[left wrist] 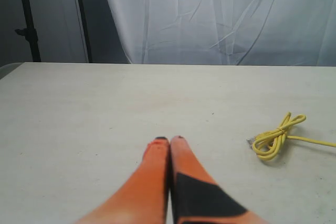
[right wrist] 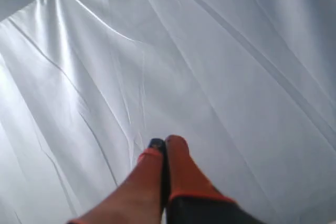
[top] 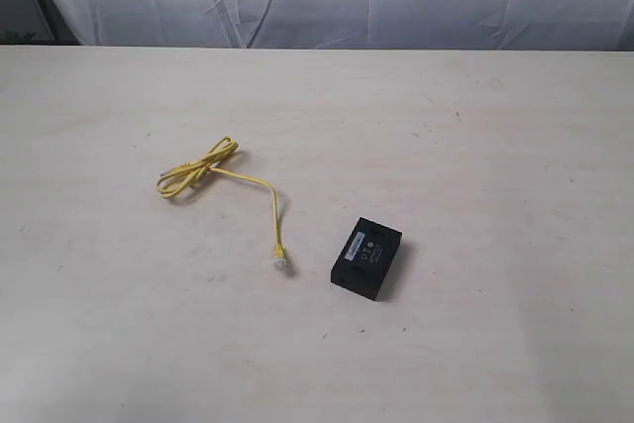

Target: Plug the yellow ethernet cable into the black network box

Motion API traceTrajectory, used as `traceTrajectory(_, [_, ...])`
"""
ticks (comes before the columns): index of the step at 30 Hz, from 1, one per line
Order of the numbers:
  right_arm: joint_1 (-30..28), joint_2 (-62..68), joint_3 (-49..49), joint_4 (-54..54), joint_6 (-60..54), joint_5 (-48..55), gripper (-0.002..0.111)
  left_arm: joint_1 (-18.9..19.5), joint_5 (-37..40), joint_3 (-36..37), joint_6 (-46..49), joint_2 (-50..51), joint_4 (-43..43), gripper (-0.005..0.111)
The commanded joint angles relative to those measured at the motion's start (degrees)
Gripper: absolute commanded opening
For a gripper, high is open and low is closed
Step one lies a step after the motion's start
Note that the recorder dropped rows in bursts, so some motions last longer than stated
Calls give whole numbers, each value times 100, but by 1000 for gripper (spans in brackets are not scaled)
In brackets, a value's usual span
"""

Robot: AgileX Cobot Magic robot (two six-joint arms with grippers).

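Partly cut off, yellow ethernet cable (left wrist: 282, 129) seems knotted.

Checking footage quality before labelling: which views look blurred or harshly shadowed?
Exterior view: even light, yellow cable and black box sharp, faint shadow. Left wrist view: left gripper blurred, cable sharp. Right wrist view: right gripper soft against white cloth.
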Motion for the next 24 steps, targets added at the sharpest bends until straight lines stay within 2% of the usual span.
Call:
traceTrajectory(1, [-24,591,-670,-752,137,329,-1,-1,5,27,-19,-34,19,0])
traceTrajectory(7, [-24,1862,-1604,-1917,137,795,-1,-1,5,27,-19,-34,19,0])
traceTrajectory(12, [-24,2847,-2307,-2441,137,1259,-1,-1,5,27,-19,-34,19,0])
traceTrajectory(18, [-24,3992,-3190,-2923,-40,2797,-1,-1,5,27,-19,-34,19,0])
traceTrajectory(24, [-24,5005,-4007,-2485,-1578,4570,-1,-1,5,27,-19,-34,19,0])
